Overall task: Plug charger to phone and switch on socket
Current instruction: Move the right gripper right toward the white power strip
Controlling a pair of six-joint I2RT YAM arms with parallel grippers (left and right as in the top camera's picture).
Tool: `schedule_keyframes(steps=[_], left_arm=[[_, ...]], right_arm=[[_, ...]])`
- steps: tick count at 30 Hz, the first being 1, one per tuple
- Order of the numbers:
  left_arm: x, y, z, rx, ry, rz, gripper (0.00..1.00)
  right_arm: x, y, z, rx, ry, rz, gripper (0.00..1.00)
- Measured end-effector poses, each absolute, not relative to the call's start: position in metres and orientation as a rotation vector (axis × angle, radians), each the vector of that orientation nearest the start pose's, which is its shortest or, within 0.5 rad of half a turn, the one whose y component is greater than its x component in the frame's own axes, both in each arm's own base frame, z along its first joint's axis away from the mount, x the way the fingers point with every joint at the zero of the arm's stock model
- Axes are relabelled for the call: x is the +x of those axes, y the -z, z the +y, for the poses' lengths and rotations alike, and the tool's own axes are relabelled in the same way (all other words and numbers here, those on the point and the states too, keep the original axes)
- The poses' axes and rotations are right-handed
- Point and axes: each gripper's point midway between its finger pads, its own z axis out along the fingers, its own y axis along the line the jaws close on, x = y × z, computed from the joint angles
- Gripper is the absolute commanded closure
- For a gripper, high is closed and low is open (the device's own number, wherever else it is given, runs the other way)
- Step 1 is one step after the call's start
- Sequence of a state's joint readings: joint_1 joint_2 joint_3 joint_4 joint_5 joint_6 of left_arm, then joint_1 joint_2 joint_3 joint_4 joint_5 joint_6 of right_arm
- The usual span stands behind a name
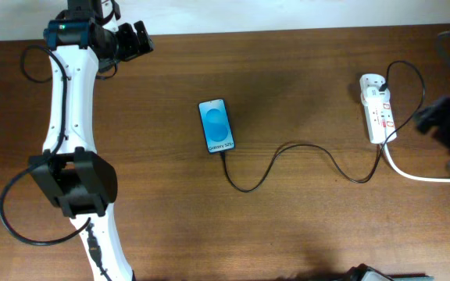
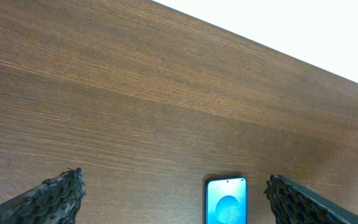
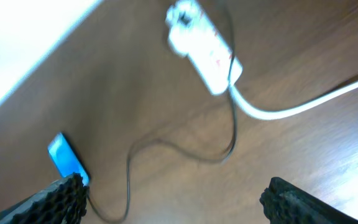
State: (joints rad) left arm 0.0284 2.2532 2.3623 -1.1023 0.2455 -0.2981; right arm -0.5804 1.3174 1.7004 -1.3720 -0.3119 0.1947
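**A:** Where do the task's things lie?

**B:** The phone lies flat and screen-up in the middle of the worktop. The charger runs in loose curves from the phone's lower edge to the socket at the right. Its plug tip seems to meet the phone, but whether it is seated cannot be told.

**A:** And the arms?

**B:** The left gripper hangs over the far left corner, well apart from everything, fingers spread wide and empty. The right gripper is near the socket. Its view is blurred, yet the fingers plainly stand apart with nothing between them.

**A:** How will the pieces handle?

**B:** The cable looks thin and limp, so it would probably sag or twist if pinched mid-run. The better hold is just behind the plug tip, where it is likely stiffest. The phone looks light and smooth, so it may slide on the wood under a push and is best braced by its long edges. The socket looks rigid but light. Pressing one of its switches wants a push straight down, since the thick white cord could let it pivot.
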Motion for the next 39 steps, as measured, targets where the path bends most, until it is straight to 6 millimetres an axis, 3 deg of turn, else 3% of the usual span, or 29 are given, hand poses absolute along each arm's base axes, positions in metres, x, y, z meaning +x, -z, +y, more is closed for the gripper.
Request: schedule_keyframes(steps=[4, 7, 10, 17, 24, 32, 39], left_arm=[[0.556, -0.203, -0.026, -0.325, 0.418, 2.552, 0.01], [0.556, -0.203, -0.026, -0.325, 0.418, 2.553, 0.01], [0.556, -0.203, -0.026, -0.325, 0.417, 2.552, 0.01], [0.556, -0.203, -0.026, -0.325, 0.418, 2.553, 0.01], [0.556, -0.203, -0.026, -0.325, 0.417, 2.552, 0.01], [0.556, -0.203, -0.026, -0.325, 0.417, 2.553, 0.01], [0.556, -0.203, -0.026, -0.325, 0.417, 2.553, 0.01]], right_arm=[[0.266, -0.347, -0.172, 0.934, -0.114, 2.192, 0.04], [0.271, -0.338, -0.214, 1.017, -0.074, 2.15, 0.02], [0.286, -0.305, -0.249, 1.104, -0.096, 2.179, 0.01], [0.329, -0.223, -0.298, 1.268, -0.196, 2.214, 0.02], [0.37, -0.154, -0.309, 1.263, -0.348, 2.266, 0.02], [0.423, -0.107, -0.271, 1.033, -0.32, 2.431, 0.02], [0.437, -0.071, -0.257, 0.992, -0.24, 2.529, 0.02]])
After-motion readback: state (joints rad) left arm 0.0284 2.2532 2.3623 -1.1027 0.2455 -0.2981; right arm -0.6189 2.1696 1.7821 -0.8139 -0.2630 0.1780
